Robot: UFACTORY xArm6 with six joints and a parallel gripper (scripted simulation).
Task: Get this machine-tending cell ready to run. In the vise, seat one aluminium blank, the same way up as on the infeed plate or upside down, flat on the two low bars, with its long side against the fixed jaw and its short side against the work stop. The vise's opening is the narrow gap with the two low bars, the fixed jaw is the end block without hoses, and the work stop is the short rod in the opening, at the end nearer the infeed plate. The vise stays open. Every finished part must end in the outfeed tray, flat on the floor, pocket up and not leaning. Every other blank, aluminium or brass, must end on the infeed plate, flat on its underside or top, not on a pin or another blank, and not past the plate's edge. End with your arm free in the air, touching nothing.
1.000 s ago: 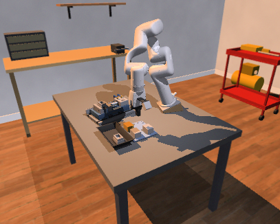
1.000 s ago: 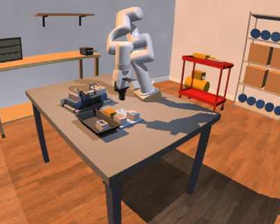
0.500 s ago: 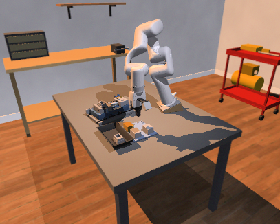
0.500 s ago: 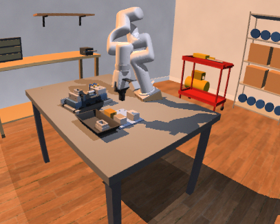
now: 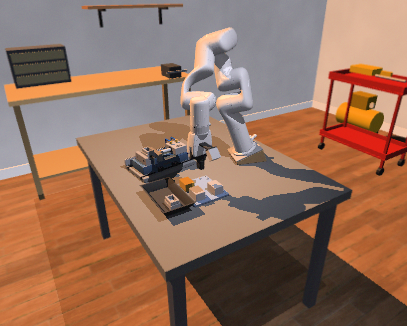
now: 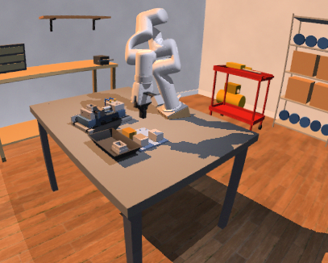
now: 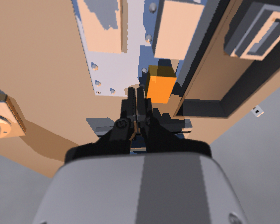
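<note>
The arm [image 5: 213, 80] is glossy white with rounded, bulky links; its gripper [image 7: 138, 102] is black, behind a grey-striped wrist housing [image 7: 141, 187].

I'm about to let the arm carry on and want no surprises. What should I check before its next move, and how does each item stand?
1. Gripper holds nothing: ok, fingers shut on nothing.
2. Gripper open for a pick: not ok, shut.
3. Gripper off the table: ok, hanging above it by the vise.
4. Finished part in outfeed tray, pocket up: ok.
5. Brass blank fully on infeed plate: cannot tell, it sits at the plate's edge by the tray.
6. Blank seated in vise: cannot tell.
</note>
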